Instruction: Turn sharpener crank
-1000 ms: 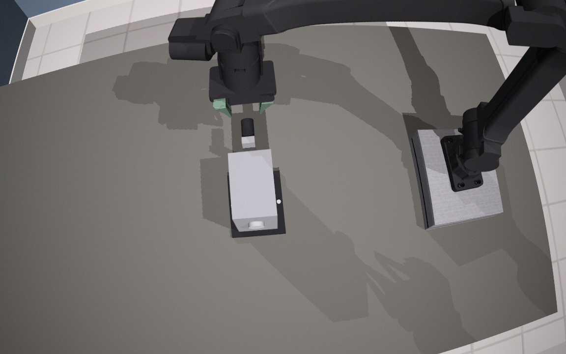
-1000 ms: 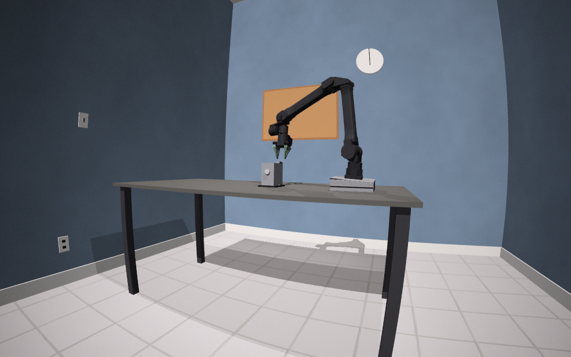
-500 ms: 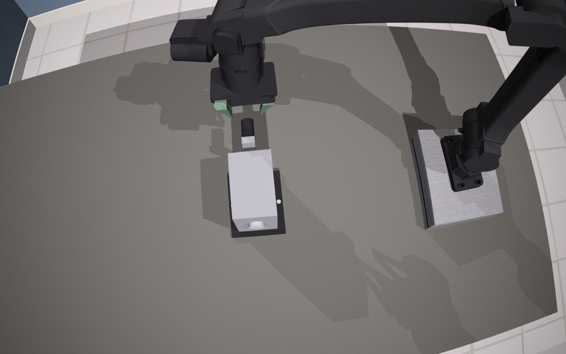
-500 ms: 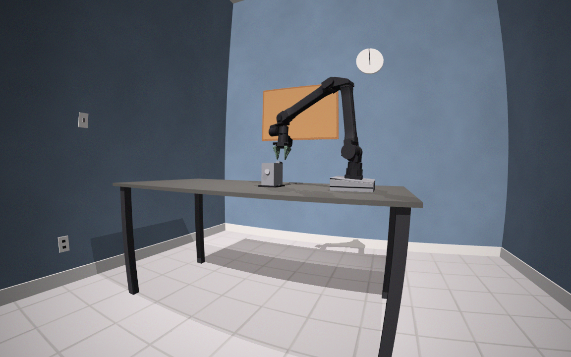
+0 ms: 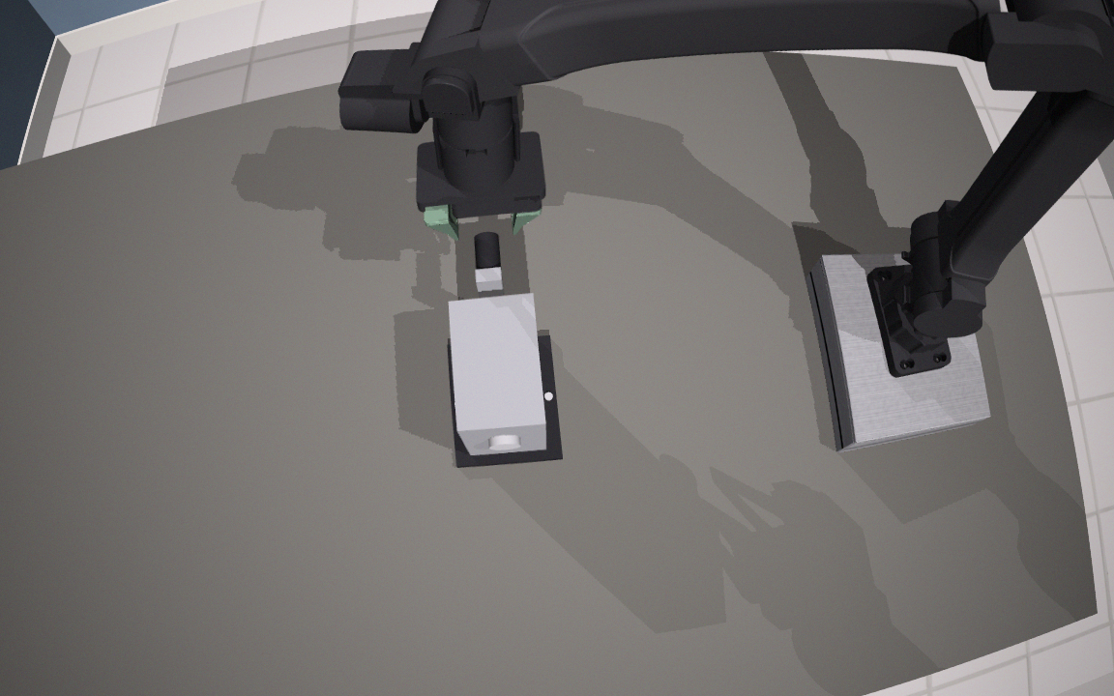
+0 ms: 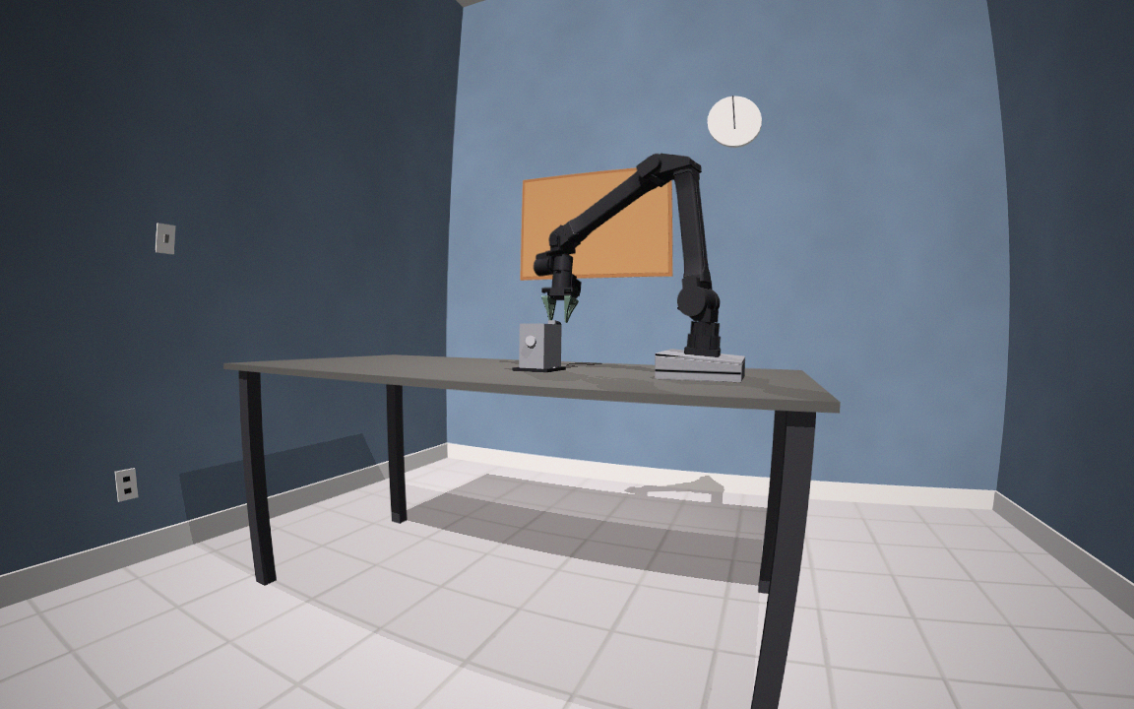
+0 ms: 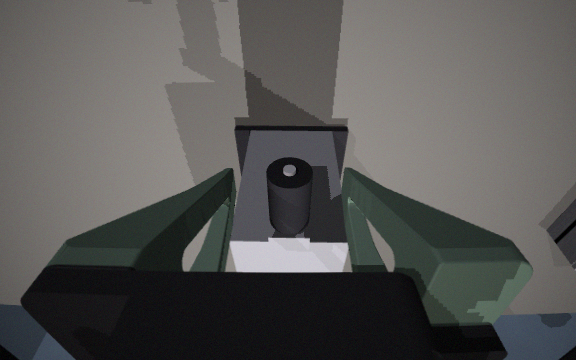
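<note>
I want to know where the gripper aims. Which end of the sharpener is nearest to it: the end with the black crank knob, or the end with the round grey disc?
The end with the black crank knob, directly under the open gripper.

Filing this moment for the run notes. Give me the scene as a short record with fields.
table: grey table
sharpener: pale grey box on a dark plate
crank: black handle pointing level out from the far end of the box
pincer: pincer open, above the handle, fingers either side of it, holding nothing
arm base: on a metal block
task state: crank not yet gripped
</note>
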